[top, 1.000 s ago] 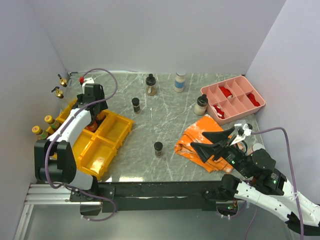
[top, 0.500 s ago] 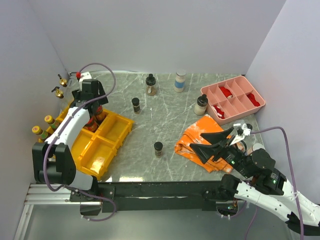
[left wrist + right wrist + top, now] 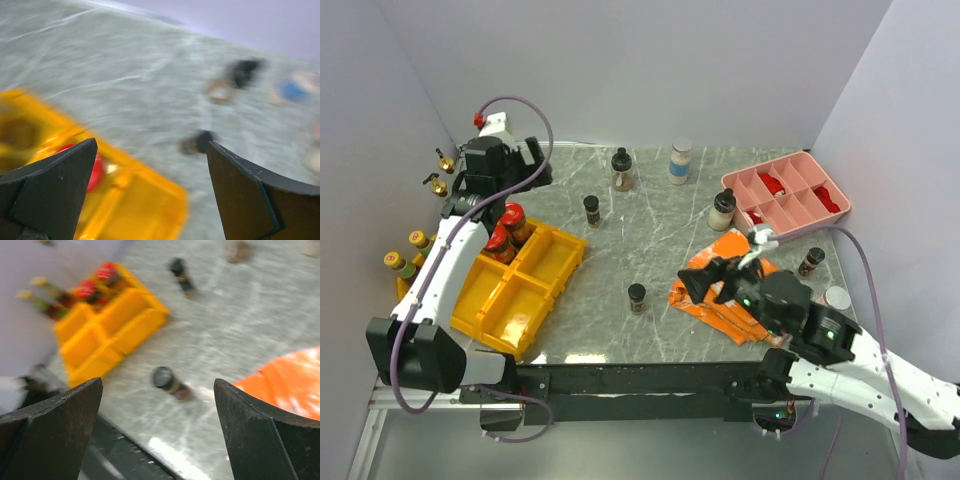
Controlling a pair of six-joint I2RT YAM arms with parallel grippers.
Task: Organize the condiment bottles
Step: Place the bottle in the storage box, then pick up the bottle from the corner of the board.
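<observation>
Red-capped bottle now outside left end effector

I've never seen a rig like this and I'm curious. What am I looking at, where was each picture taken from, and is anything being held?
These are two robot arms bolted to the near edge of a marble table. The wide picture looks down from above: left arm, right arm. The two blurry pictures come from cameras on the wrists; the dark wedges are the left fingers and right fingers. Both pairs stand open and hold nothing. On the table are loose small bottles, such as one black-topped bottle, yellow bins with two red-topped bottles inside, a pink tray and an orange sheet.
</observation>
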